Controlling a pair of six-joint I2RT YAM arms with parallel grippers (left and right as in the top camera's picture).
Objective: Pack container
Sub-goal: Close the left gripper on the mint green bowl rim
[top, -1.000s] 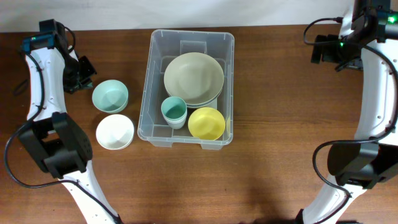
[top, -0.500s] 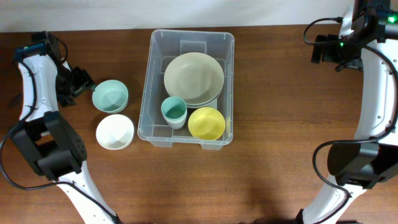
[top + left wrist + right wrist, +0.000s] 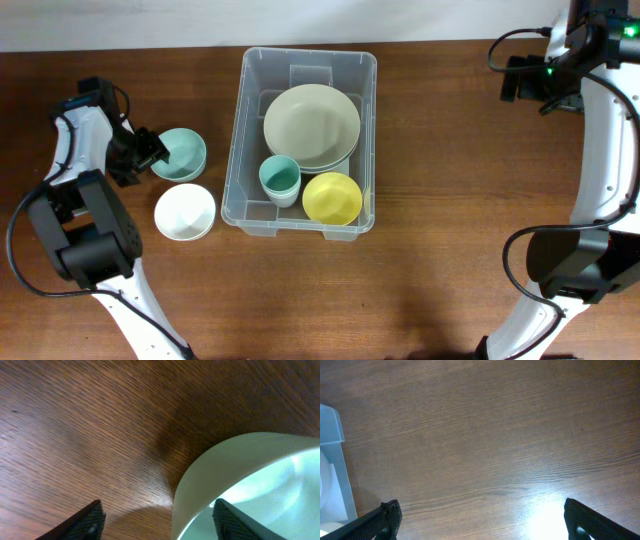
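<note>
The left end effector [image 3: 147, 152] sits low over the left side of the worktop [image 3: 440, 250]. Its jaws are parted and straddle the left rim of a mint-green bowl [image 3: 182, 152]. In the left wrist view one fingertip [image 3: 86, 520] stands outside the bowl wall with a gap of bare wood between them. The other fingertip is just inside the bowl, so the rim is bracketed but not pinched.

A white bowl [image 3: 185, 212] rests on the worktop just nearer than the green one.

The container [image 3: 232, 180] lies to the right of both bowls, close to them but apart. Its long axis runs from near to far. It already holds a stack of beige plates [image 3: 311, 125] at its far end, a teal cup [image 3: 280, 178] at the near left and a yellow bowl [image 3: 332, 197] at the near right.

The right end effector [image 3: 520, 80] hangs at the far right with its jaws spread wide over bare wood, holding nothing. It is well apart from the container.

The left arm is much the nearer to the loose bowls. A carry from there would probably run rightward over the container's long left wall.
</note>
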